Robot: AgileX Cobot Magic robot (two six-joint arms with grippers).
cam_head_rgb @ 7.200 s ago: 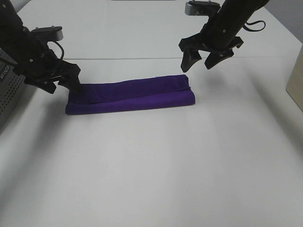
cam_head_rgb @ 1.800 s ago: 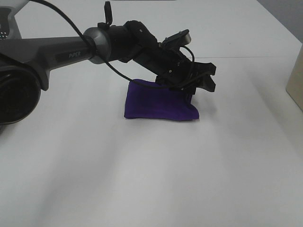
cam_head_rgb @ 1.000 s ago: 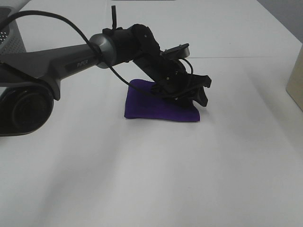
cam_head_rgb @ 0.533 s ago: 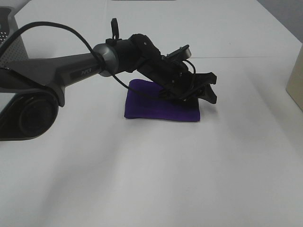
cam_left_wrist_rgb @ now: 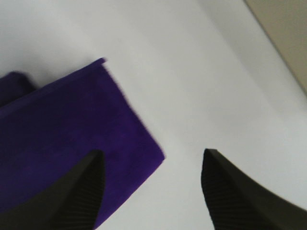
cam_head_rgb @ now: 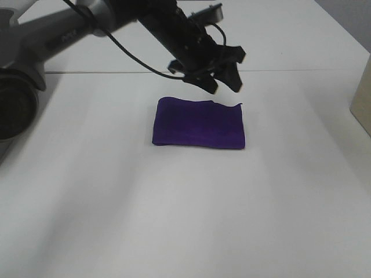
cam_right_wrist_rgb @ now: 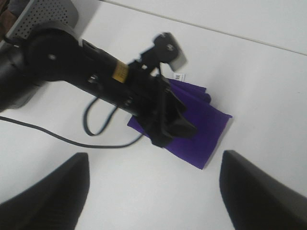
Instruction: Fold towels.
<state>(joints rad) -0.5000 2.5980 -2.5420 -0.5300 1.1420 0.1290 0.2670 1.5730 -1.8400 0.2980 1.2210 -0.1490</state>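
Observation:
The purple towel [cam_head_rgb: 197, 123] lies flat on the white table [cam_head_rgb: 174, 208] as a short folded rectangle. My left arm reaches across from the left. Its gripper [cam_head_rgb: 223, 87] is open and empty, lifted just above and behind the towel's far right corner. In the left wrist view the towel's corner [cam_left_wrist_rgb: 62, 124] lies under one finger [cam_left_wrist_rgb: 76, 191] of the open gripper [cam_left_wrist_rgb: 153, 191]. My right gripper [cam_right_wrist_rgb: 153, 201] is open and empty, high above the table, looking down on the left arm [cam_right_wrist_rgb: 96, 72] and the towel [cam_right_wrist_rgb: 204, 129]. It is outside the high view.
A beige box [cam_head_rgb: 362, 104] stands at the table's right edge and also shows in the left wrist view [cam_left_wrist_rgb: 283, 28]. A grey perforated box [cam_right_wrist_rgb: 48, 14] sits at the left. A seam [cam_head_rgb: 301, 70] runs across the table behind the towel.
The long towel strip has been folded in half, left end over right. My left gripper has since let go and risen up and back. My right arm has left the high view.

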